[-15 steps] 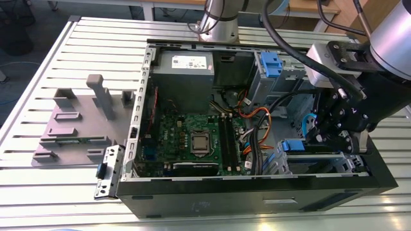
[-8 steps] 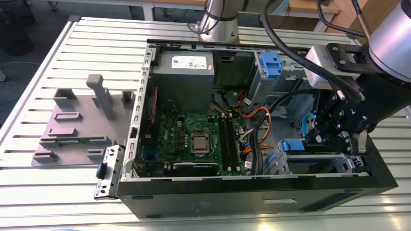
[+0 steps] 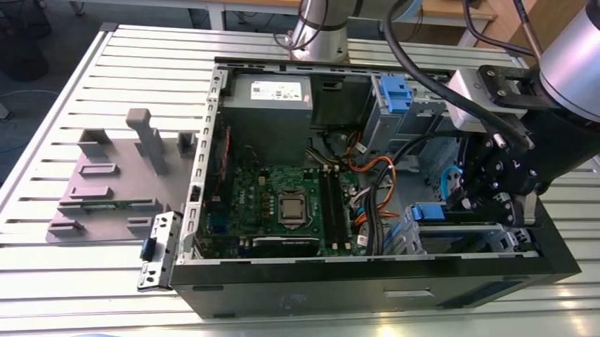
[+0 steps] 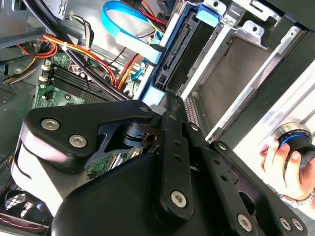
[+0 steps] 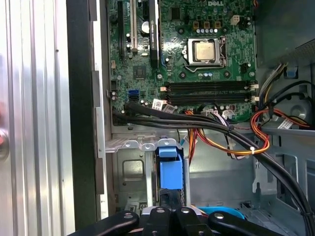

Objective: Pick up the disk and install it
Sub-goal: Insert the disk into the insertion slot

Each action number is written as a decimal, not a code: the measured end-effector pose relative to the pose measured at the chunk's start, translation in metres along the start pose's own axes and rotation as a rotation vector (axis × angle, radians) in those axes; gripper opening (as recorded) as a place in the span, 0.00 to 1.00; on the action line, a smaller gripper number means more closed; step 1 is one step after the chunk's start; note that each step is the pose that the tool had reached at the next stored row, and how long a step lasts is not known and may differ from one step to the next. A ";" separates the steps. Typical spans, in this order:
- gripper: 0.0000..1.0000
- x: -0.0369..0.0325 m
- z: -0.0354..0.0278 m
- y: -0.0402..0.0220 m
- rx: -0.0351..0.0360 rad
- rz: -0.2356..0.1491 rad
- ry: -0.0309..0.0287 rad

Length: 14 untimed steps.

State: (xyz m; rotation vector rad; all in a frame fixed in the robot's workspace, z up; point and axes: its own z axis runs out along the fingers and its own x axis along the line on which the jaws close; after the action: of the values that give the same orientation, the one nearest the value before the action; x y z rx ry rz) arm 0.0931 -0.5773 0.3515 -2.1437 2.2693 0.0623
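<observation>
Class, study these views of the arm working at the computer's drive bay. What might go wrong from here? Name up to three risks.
1. The blue ribbon cable and orange wires lie close beside the disk; they might snag or get pinched.
2. The disk stands edge-on against the metal bay; a slight tilt could jam it.
3. A person's hand is just outside the case, near the gripper; contact seems possible.

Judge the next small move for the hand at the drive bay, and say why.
Probably a slow, short push seating the disk deeper into the bay. The disk stands edge-on between the bay's metal walls with the hand at it, its connector end is exposed, and a blue cable lies close, so anything larger risks snagging.
</observation>
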 end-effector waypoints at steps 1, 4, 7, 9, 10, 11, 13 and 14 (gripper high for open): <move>0.11 -0.0001 0.0001 -0.0006 0.0000 0.000 0.0000; 0.11 -0.0002 0.0001 -0.0031 0.0000 0.000 0.0000; 0.11 -0.0003 0.0001 -0.0058 0.0000 0.000 0.0000; 0.11 -0.0004 0.0001 -0.0075 0.0000 0.000 0.0001; 0.11 -0.0005 0.0001 -0.0084 0.0001 0.000 0.0001; 0.11 -0.0005 0.0001 -0.0094 0.0000 0.000 0.0000; 0.11 -0.0006 0.0001 -0.0114 0.0000 0.000 0.0001; 0.11 -0.0007 0.0001 -0.0125 0.0000 0.000 0.0001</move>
State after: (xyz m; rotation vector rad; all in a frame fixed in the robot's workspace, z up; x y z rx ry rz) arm 0.1056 -0.5773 0.3512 -2.1438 2.2694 0.0622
